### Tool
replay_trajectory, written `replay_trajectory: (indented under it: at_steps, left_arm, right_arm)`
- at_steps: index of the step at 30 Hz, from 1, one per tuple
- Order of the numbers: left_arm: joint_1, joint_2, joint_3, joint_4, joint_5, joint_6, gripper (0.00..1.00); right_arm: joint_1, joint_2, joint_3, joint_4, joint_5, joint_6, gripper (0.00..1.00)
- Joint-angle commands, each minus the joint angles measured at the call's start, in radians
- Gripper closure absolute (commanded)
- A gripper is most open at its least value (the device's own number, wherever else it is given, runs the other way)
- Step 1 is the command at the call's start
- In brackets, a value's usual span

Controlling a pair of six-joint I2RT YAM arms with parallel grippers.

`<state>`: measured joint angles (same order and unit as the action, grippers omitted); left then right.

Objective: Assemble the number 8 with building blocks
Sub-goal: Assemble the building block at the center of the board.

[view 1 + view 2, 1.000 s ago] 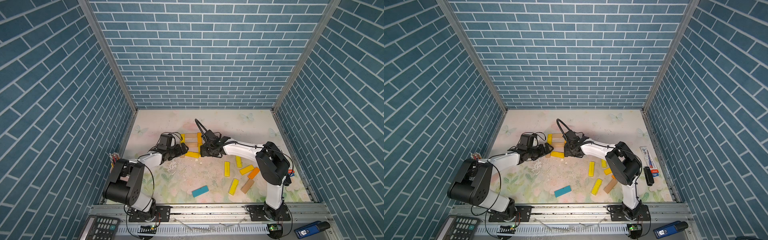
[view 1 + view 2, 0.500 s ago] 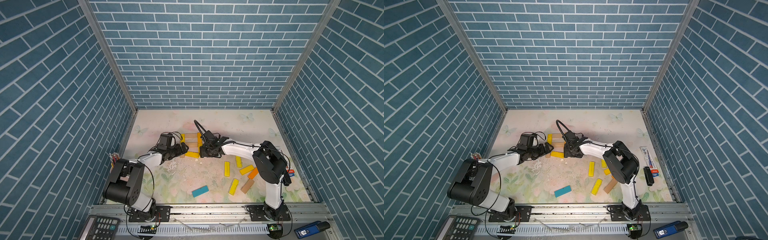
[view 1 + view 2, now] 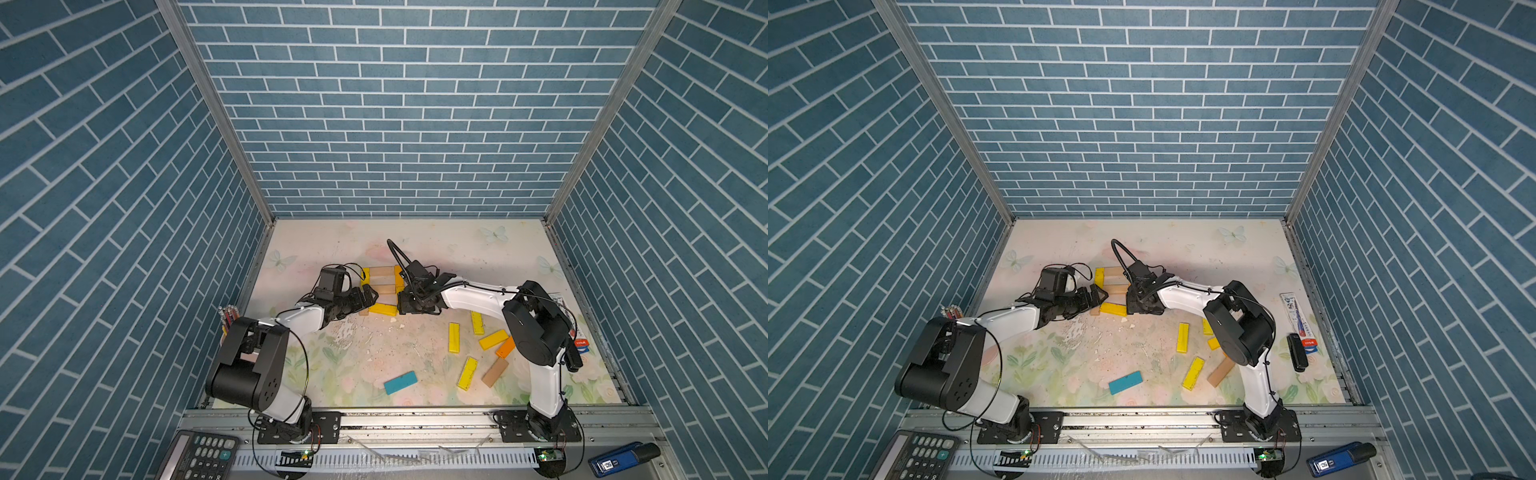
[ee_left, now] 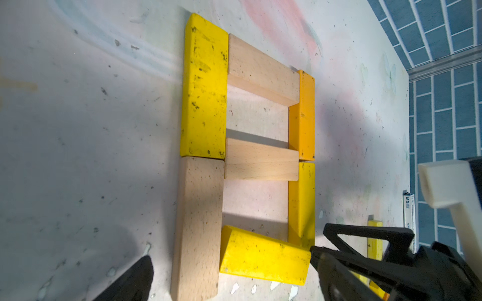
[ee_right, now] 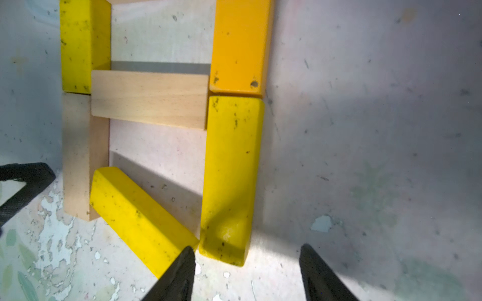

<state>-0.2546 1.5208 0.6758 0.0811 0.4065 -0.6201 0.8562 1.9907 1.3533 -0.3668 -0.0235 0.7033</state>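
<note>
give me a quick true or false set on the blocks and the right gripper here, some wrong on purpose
1. The teal block touches no other block. True.
2. The bottom yellow block lies straight across. False: it lies askew.
3. The middle bar is orange. False: it is plain tan wood.
4. The right gripper has its jaws apart. True.

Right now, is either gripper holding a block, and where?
Nothing. The left gripper is open; the right gripper stands open at a yellow block, not clamping it.
</note>
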Motion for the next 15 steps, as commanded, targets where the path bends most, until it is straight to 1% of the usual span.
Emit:
replay_trajectory:
  at_steps: [1,9,11,13,15]
  left_arm:
    - [0.006,0.011,0.008,0.006,0.008,0.007,0.00]
    - [0.006,0.010,0.005,0.009,0.016,0.006,0.00]
    - [0.006,0.009,0.003,0.008,0.017,0.005,0.00]
    - [0.006,0.007,0.001,0.002,0.015,0.008,0.01]
    - [0.006,0.006,0.000,-0.001,0.013,0.010,0.00]
  right_arm:
    - [-0.001,0.023,0.036,-0.008,-0.007,0.035,0.35]
    - [0.000,0.024,0.040,-0.012,0.002,0.033,0.34]
    - [0.001,0.019,0.032,-0.007,-0.008,0.033,0.35]
    - [0.004,0.006,0.010,0.024,-0.043,0.018,0.34]
    - [0.013,-0.009,-0.010,0.029,-0.040,0.001,0.33]
